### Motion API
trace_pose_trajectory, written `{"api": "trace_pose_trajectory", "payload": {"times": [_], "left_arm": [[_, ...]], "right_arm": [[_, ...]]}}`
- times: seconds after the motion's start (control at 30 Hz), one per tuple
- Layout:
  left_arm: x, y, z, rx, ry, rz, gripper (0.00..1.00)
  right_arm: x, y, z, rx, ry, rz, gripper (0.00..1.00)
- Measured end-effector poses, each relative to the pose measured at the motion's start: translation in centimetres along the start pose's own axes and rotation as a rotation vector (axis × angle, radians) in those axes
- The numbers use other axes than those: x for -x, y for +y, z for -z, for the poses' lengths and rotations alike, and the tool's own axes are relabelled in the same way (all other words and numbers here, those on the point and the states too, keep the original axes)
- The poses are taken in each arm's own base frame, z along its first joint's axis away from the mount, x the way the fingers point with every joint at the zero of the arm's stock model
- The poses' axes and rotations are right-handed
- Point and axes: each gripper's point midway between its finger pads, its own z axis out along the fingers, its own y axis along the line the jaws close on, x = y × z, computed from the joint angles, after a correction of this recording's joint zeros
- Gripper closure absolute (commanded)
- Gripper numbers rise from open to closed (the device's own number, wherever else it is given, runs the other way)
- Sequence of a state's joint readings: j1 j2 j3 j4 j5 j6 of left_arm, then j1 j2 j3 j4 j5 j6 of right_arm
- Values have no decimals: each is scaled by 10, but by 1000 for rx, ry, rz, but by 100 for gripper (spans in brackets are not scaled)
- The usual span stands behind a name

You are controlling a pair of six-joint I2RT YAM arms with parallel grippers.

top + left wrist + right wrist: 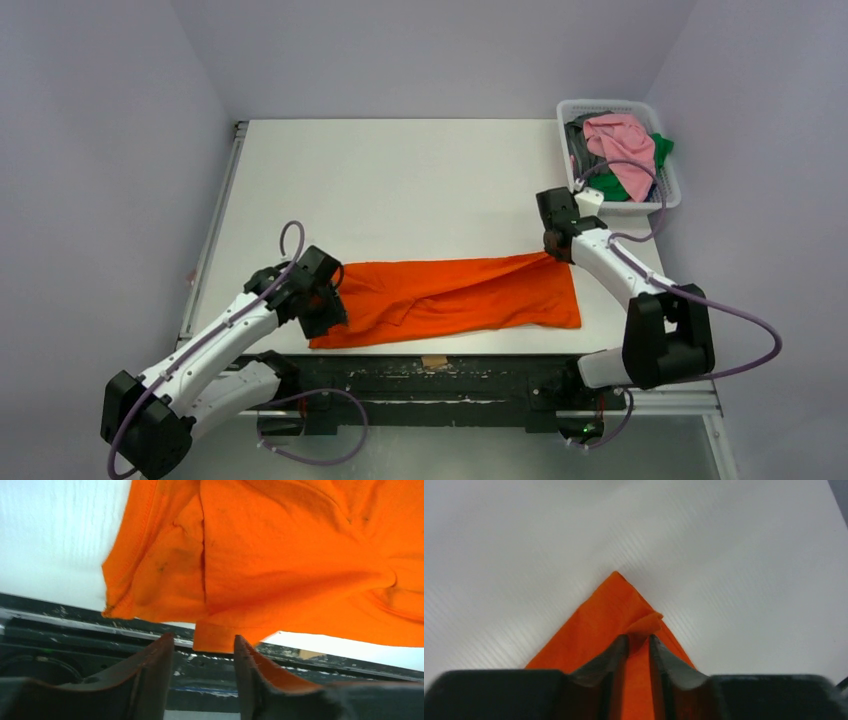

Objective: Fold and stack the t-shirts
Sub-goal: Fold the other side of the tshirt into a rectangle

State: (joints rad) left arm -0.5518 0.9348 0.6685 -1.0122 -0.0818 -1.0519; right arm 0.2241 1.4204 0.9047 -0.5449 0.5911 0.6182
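Observation:
A large bright orange t-shirt [450, 295] lies crumpled in a long band along the table's near edge. My left gripper [328, 305] is at its left end. In the left wrist view the left gripper [202, 644] is open, and a hem of the orange shirt [280, 555] hangs just past the fingertips, not gripped. My right gripper [556, 250] is at the shirt's far right corner. In the right wrist view the right gripper [639, 639] is slightly open at a small fold of the orange cloth [599, 625]. Pink [625, 140], green [610, 188] and grey [580, 148] shirts lie in a basket.
The white slotted basket [668, 200] stands at the table's far right corner. The white table [400, 180] stretches behind the orange shirt. A dark rail [430, 378] runs along the near edge, with a small tan tape piece [434, 361] on it.

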Motion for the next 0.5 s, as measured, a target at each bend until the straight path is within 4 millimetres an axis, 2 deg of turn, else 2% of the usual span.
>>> {"api": "trace_pose_trajectory", "payload": {"times": [0.03,0.07,0.2,0.3,0.4,0.5], "left_arm": [[-2,0,0,-5,5,-14,30],[-5,0,1,-11,9,-22,24],[-9,2,10,-47,-1,-48,9],[-6,0,19,-82,-25,-58,0],[4,-16,27,-132,-54,-79,0],[13,-40,22,-175,-56,-96,0]], "right_arm": [[-5,-7,2,-16,5,-10,32],[-9,-14,4,-36,6,-22,17],[-14,-38,15,-109,0,-69,12],[-9,-44,25,-104,-25,-105,10],[-1,-29,38,37,-50,-132,9],[-4,7,50,289,-46,-130,9]]}}
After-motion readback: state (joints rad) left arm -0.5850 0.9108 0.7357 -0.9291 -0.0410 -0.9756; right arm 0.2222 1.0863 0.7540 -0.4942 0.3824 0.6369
